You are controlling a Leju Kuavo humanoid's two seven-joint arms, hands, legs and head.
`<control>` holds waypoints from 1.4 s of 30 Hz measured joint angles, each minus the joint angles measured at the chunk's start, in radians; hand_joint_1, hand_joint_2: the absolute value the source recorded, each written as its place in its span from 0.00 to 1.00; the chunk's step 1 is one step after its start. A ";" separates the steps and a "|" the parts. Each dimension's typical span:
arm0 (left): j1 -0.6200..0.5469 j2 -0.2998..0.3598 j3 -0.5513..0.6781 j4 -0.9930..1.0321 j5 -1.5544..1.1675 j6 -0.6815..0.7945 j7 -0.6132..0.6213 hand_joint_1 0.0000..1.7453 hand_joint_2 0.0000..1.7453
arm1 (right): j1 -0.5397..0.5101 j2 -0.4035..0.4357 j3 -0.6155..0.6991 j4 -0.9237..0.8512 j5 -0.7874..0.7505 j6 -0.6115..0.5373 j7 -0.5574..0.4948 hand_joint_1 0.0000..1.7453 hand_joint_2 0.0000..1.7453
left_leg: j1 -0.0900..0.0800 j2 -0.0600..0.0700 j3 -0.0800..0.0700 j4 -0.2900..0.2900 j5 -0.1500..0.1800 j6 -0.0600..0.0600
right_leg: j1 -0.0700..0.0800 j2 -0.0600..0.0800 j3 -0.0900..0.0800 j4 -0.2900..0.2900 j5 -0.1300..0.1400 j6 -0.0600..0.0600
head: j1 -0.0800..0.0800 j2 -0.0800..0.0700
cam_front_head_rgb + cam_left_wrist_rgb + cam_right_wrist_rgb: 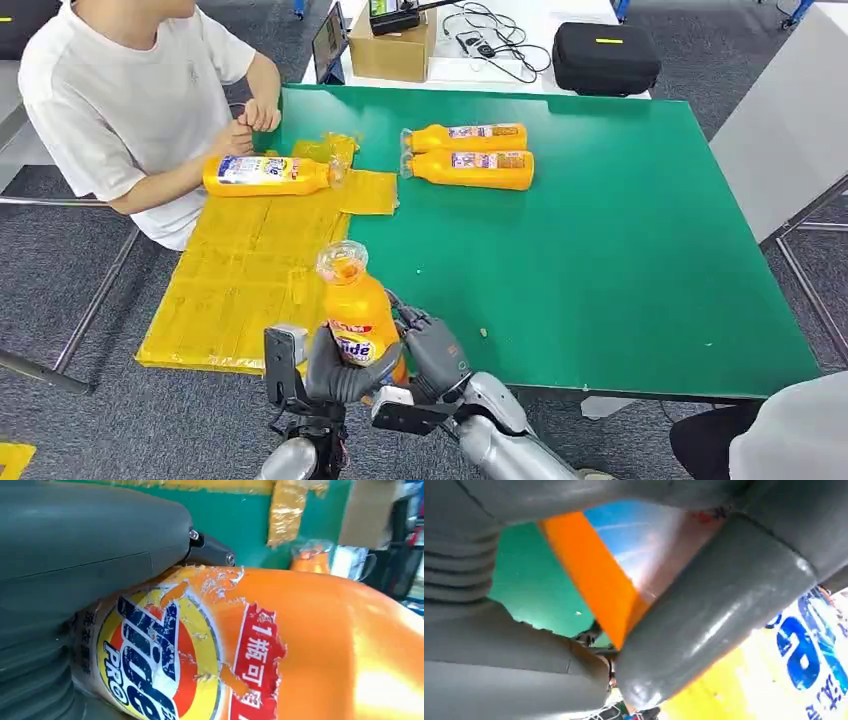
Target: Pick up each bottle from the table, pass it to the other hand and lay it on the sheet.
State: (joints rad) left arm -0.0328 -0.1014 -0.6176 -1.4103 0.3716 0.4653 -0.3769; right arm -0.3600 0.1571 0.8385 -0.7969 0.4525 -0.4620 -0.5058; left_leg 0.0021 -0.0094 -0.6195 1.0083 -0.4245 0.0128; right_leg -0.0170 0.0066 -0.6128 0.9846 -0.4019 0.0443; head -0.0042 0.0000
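An orange detergent bottle [354, 305] stands upright over the table's front edge, cap up, between both my hands. My left hand [340, 370] wraps its lower label from the front, and my right hand [436, 352] is open against its right side. Close up, the left hand [75, 555] lies against the bottle [300, 650] and its torn label. The right hand [714, 605] has its thumb lying across the bottle [594, 575]. The yellow sheet [240, 270] covers the table's left part, with one bottle [265, 175] lying on it. Two more bottles [465, 137] [470, 168] lie side by side on the green table [620, 260].
A person in a white shirt [130, 100] sits at the far left corner, hands by the bottle on the sheet. Beyond the table are a cardboard box [392, 50], cables and a black case [605, 57]. Another person's grey sleeve [790, 430] is at the near right.
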 measured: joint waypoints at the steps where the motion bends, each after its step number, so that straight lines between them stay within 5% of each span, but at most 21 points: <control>1: 0.000 0.000 0.004 -0.007 -0.019 0.007 -0.003 1.00 1.00 | 0.008 0.003 -0.007 -0.002 -0.003 -0.005 -0.003 0.00 0.00 | 0.000 0.000 0.000 0.000 0.000 0.000 | 0.000 0.000 0.000 0.000 0.000 0.000 | 0.000 0.000; 14: -0.109 0.005 0.117 0.026 -0.474 0.188 -0.004 1.00 1.00 | 0.049 0.008 -0.046 -0.052 0.099 -0.051 0.010 0.00 0.00 | 0.000 -0.001 0.000 0.000 0.001 0.000 | 0.000 0.000 0.000 0.000 0.000 0.000 | 0.000 0.000; 21: -0.257 0.030 0.184 0.184 -1.047 0.167 0.210 1.00 1.00 | 0.062 0.032 -0.056 -0.066 0.126 -0.011 0.008 0.00 0.00 | 0.000 -0.001 0.000 0.000 0.001 0.000 | 0.000 0.000 0.000 0.001 0.000 0.000 | 0.001 0.000; 35: -0.659 0.093 0.228 0.786 -1.302 -0.336 0.422 1.00 1.00 | 0.088 0.071 -0.085 -0.097 0.072 0.116 -0.040 0.00 0.00 | 0.001 0.001 0.001 0.000 0.003 -0.002 | 0.000 0.000 0.000 0.002 0.001 0.000 | 0.000 0.000; 42: -0.747 0.108 0.221 0.928 -1.328 -0.377 0.430 1.00 1.00 | 0.093 0.082 -0.085 -0.097 0.063 0.118 -0.050 0.00 0.00 | 0.001 0.001 0.000 0.000 0.003 -0.002 | 0.000 0.000 0.000 0.002 0.001 0.000 | 0.001 0.000</control>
State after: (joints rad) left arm -0.7794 0.0069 -0.3967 -0.4821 -0.9560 0.0885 0.0530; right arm -0.2669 0.2392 0.7534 -0.8934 0.5150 -0.3437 -0.5558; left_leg 0.0029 -0.0088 -0.6192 1.0083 -0.4218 0.0108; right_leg -0.0167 0.0067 -0.6130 0.9863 -0.4012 0.0440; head -0.0034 0.0000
